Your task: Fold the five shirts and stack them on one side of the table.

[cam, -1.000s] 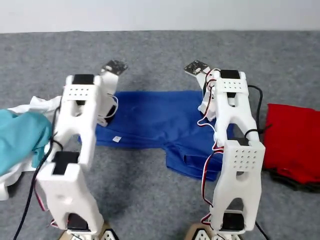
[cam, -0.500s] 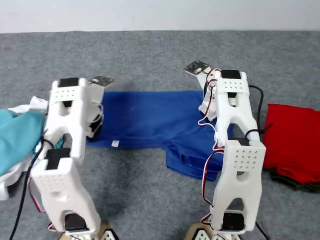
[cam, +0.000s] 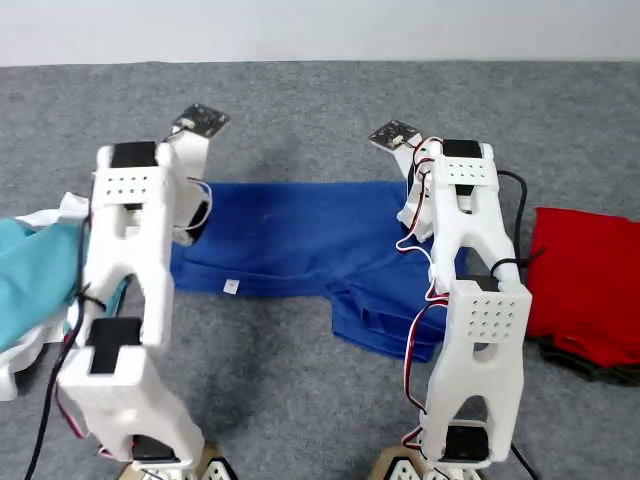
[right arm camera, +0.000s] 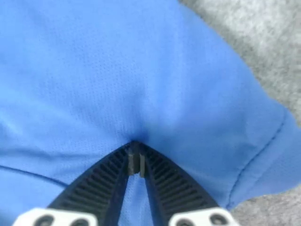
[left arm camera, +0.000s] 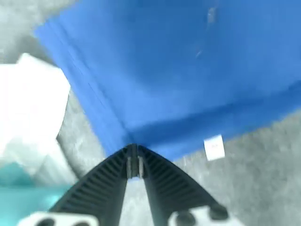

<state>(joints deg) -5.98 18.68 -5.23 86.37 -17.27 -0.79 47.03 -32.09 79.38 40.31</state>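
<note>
Left pincer (left arm camera: 134, 165), clamped shut on the edge of the blue shirt (cam: 290, 235), has tugged it out toward the teal shirt (cam: 35, 270), so it's flatter mid-counter (cam: 300, 100). Right pincer (right arm camera: 135, 162) stayed put, pinched shut on the shirt's other side. Probably fold-ready.

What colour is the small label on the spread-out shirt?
White: the small square fabric label on the blue cloth shirt, clearest in left wrist view.
</note>
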